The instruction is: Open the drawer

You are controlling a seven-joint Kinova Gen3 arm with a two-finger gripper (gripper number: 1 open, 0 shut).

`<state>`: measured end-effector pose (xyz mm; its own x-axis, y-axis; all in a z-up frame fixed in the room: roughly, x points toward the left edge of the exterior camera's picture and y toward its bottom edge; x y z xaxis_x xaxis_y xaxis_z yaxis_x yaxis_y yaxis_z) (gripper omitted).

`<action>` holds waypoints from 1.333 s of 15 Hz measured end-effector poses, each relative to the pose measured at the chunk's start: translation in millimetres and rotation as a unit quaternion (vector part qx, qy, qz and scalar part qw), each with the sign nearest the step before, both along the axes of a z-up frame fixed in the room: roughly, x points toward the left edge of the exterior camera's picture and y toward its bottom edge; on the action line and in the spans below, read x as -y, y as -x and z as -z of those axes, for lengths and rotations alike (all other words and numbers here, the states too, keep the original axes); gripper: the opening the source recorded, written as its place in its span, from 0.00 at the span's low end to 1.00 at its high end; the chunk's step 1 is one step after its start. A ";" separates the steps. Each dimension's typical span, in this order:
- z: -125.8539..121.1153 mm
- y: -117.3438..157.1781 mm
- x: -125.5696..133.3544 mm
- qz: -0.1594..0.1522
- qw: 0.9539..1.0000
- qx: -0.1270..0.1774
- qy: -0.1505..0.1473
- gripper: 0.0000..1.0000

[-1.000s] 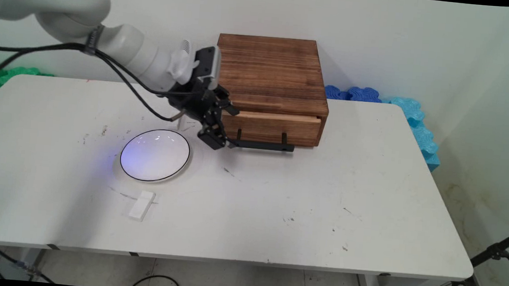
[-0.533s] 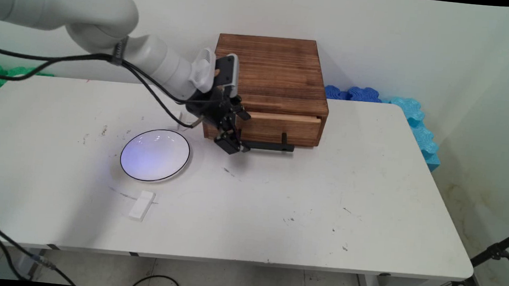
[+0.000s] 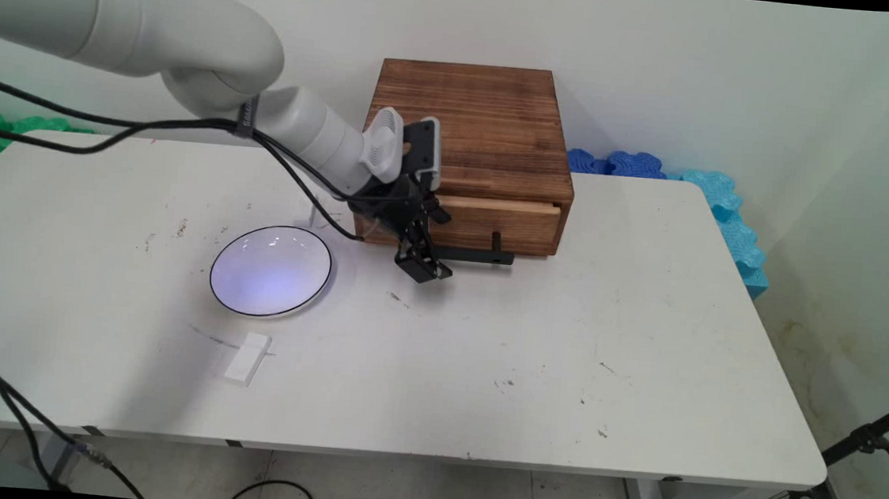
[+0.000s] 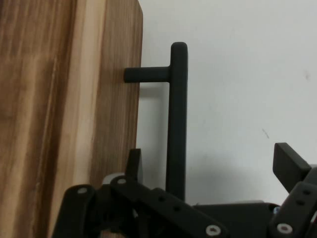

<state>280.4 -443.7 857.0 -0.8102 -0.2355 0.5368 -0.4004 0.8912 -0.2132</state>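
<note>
A dark wooden box (image 3: 470, 125) stands at the back of the white table (image 3: 563, 354); its single drawer (image 3: 510, 224) faces the near side. A black bar handle (image 3: 476, 255) stands off the drawer front on two posts. My gripper (image 3: 425, 267) hangs low at the handle's left end, fingers open. In the hand view the handle bar (image 4: 177, 124) runs between the two fingers (image 4: 133, 163), close to the one on the drawer's (image 4: 74, 99) side, and my gripper (image 4: 210, 161) touches nothing that I can see.
A white plate (image 3: 271, 271) with a thin black rim lies left of the gripper. A small white block (image 3: 248, 358) lies nearer the front edge. Blue foam pieces (image 3: 733, 217) sit past the table's right rear corner, and a tripod (image 3: 830, 486) stands at lower right.
The gripper has moved right along the front of the box, from beside its left corner to the handle's left end, dropping slightly. Nothing else has moved.
</note>
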 end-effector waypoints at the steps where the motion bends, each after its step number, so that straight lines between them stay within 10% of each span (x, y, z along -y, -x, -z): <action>1: 3.0 2.3 0.7 -0.002 1.000 0.001 -0.001 1.00; 20: 35.9 19.7 6.1 -0.019 1.000 0.015 -0.012 1.00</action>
<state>260.7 -449.9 821.1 -0.8163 -0.2784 0.5062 -0.4270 0.8809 -0.2041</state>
